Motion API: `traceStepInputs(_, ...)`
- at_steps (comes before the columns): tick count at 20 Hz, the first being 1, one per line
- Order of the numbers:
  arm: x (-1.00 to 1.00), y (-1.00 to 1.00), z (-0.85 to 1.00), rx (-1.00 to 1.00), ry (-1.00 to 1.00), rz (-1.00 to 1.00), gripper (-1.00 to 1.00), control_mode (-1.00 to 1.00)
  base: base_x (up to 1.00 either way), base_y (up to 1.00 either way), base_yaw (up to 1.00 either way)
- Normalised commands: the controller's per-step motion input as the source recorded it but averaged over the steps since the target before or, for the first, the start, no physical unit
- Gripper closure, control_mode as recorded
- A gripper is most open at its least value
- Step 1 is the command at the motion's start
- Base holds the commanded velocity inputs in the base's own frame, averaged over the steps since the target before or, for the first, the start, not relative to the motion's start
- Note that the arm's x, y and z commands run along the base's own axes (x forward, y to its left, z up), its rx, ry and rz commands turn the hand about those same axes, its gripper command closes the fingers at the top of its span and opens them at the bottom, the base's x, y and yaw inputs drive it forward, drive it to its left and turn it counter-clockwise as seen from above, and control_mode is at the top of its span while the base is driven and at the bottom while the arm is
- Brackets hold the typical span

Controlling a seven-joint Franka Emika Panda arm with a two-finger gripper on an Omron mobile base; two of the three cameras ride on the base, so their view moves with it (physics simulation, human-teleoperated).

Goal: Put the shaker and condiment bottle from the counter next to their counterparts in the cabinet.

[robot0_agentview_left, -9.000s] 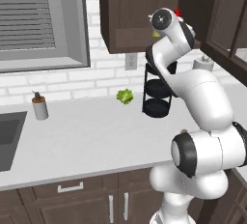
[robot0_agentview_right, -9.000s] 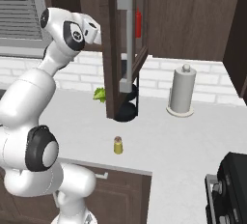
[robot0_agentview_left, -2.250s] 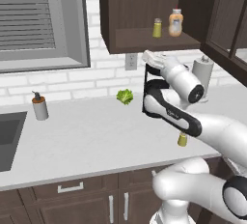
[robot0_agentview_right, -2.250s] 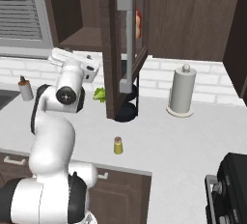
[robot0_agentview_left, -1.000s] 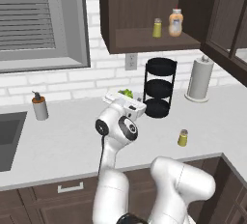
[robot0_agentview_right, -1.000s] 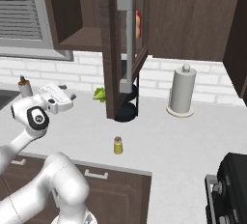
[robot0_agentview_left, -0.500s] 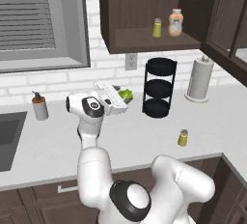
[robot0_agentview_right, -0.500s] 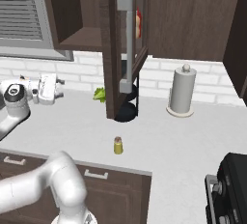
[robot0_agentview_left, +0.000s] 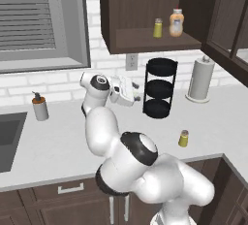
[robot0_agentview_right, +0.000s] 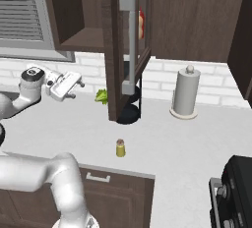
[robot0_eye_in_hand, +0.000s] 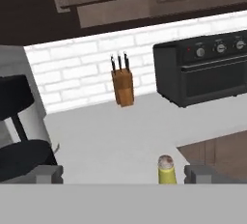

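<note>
Hovering above the counter (robot0_agentview_left: 58,141) with fingers spread wide and empty, the gripper (robot0_agentview_left: 137,86) faces the shaker (robot0_eye_in_hand: 166,169). Left base camera reveals the condiment bottle (robot0_agentview_left: 176,23) shelved in the cabinet (robot0_agentview_left: 145,40); hand camera adds a knife block (robot0_eye_in_hand: 122,87).

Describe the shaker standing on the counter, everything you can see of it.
The shaker is a small olive-yellow cylinder with a rounded grey-silver cap, its material hard to tell. It stands upright and alone on the light-grey counter near the front edge, in front of the black tiered rack. Nothing else touches it; the open gripper is apart from it.
</note>
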Motion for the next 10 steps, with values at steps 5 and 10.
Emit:
traceStepInputs(5, -0.51, -0.01, -0.34, -0.03, -0.06, 0.05, -1.00, -1.00, 0.00, 0.00, 0.00)
traceStepInputs(10, -0.75, -0.15, -0.70, 0.00, -0.19, 0.29, -1.00, -1.00, 0.00, 0.00, 0.00)
